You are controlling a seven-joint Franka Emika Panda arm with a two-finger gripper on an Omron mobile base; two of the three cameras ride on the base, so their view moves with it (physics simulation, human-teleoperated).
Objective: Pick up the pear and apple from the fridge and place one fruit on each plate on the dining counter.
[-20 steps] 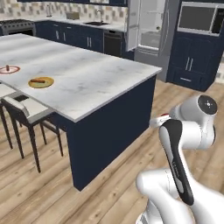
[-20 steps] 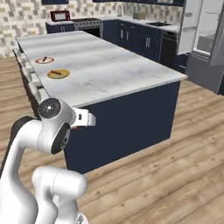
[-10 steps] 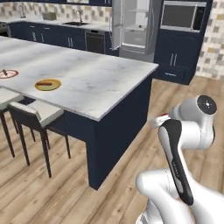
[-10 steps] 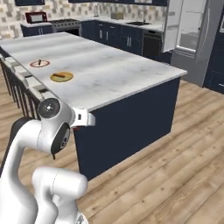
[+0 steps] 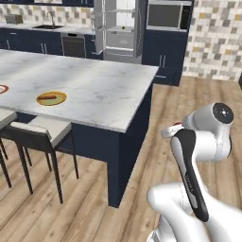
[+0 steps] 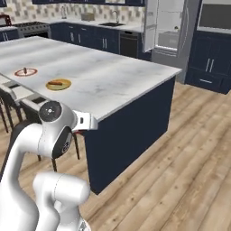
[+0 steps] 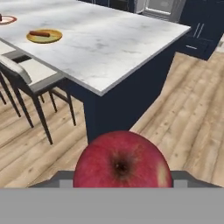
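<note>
Apple [image 7: 121, 161] sits right up against the hand camera, red and glossy, clamped in the gripper [image 5: 176, 126] out over the wood floor, off the corner of the dining counter [image 5: 99, 90]. Yellow-rimmed plate [image 5: 51, 98] with a sausage on it sits on the marble near the stools [image 5: 40, 132]. Fridge [image 5: 119, 29] is at the back, doors open, white shelves showing

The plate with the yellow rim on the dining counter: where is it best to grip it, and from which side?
Probably by the rim of the plate, coming in low from the side of the stools. It lies flat on the dining counter, near that long edge, so only the thin rim offers a hold, and a sausage lies across its centre.
</note>
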